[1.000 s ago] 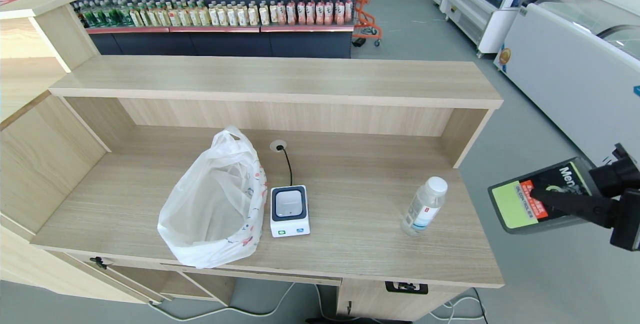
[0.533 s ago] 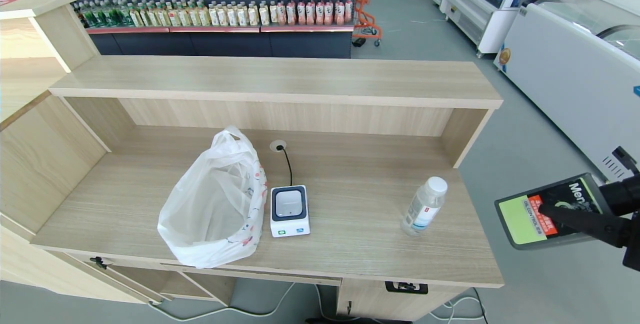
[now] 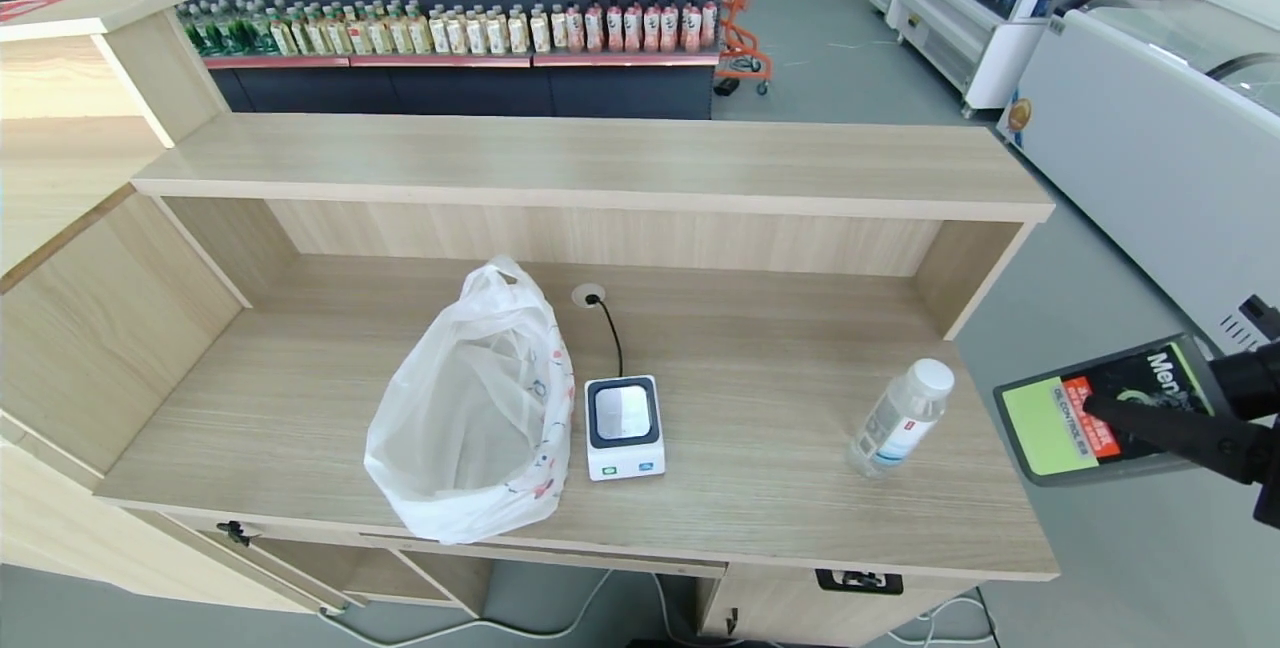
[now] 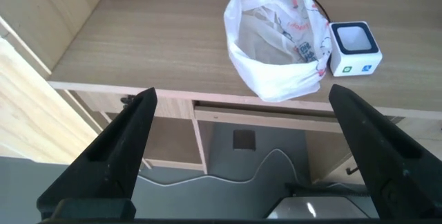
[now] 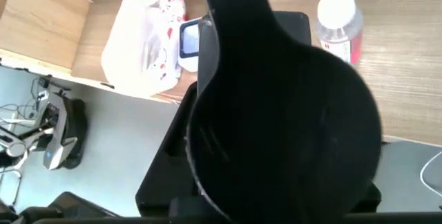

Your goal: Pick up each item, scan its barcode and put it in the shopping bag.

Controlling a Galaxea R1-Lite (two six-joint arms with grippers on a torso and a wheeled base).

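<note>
Black-and-green pack (image 3: 1040, 425) with a red label: against the frame half a second earlier, its left end now lies nearer the right edge of the surface (image 3: 760, 368), where a narrow gap of floor still shows. The whole head view has also slid sideways, so the camera moved; bag, scanner and bottle keep their mutual arrangement.

The pack is held in the air off the right end of the surface, pinched by the right claw (image 3: 1112, 410). One black finger crosses the red label, and the green end juts from the claw toward 9 o'clock.

From the pack, the clear bottle (image 3: 895, 418) with a white cap stands at 9 o'clock, near the surface's right edge. Farther along the same line sits the white scanner (image 3: 625, 413), its cable (image 3: 608, 333) running to 12 o'clock. The white shopping bag (image 3: 470, 418) stands just beside the scanner at its 9 o'clock, mouth open.

The left claw (image 4: 243, 94) hangs off the near edge of the surface, fingers spread wide with nothing between them.

The surface is pale wood with a raised ledge at 12 o'clock. Beyond it stand drink shelves (image 3: 450, 28), an orange cart (image 3: 745, 18) at 1 o'clock and white freezers (image 3: 1150, 128) at 2 o'clock.
</note>
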